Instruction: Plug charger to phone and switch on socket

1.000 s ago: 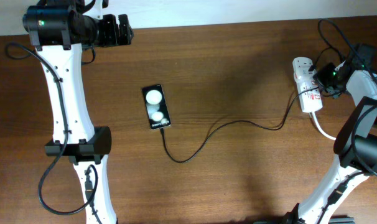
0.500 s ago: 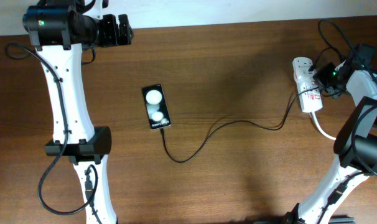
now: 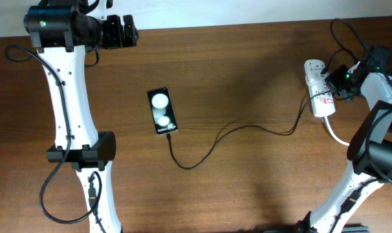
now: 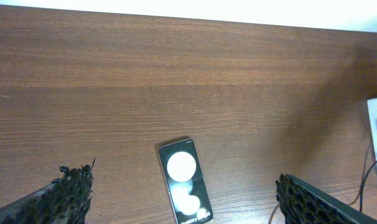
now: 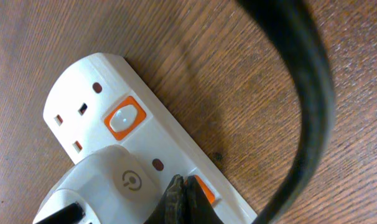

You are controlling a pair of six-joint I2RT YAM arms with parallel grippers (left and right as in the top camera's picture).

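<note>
At the right end of the table (image 3: pixel 248 65), the right gripper (image 5: pixel 183 198) holds its fingers pinched together, their tip at an orange switch (image 5: pixel 204 186) on the socket (image 5: pixel 167 143), beside the white adapter (image 5: pixel 107 186). If the push slides the strip, it could tug the charger (image 3: pixel 248 127) from the phone (image 3: pixel 162 111), which lies mid-table. The left gripper (image 3: pixel 132 31) hangs spread wide and empty. The adapter shows a smiley face (the phone's small print is unreadable).

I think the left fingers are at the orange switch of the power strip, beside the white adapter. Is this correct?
No, the side is wrong. It is the right fingers that are at the orange switch of the power strip, beside the white adapter, as the right wrist view shows.
</note>
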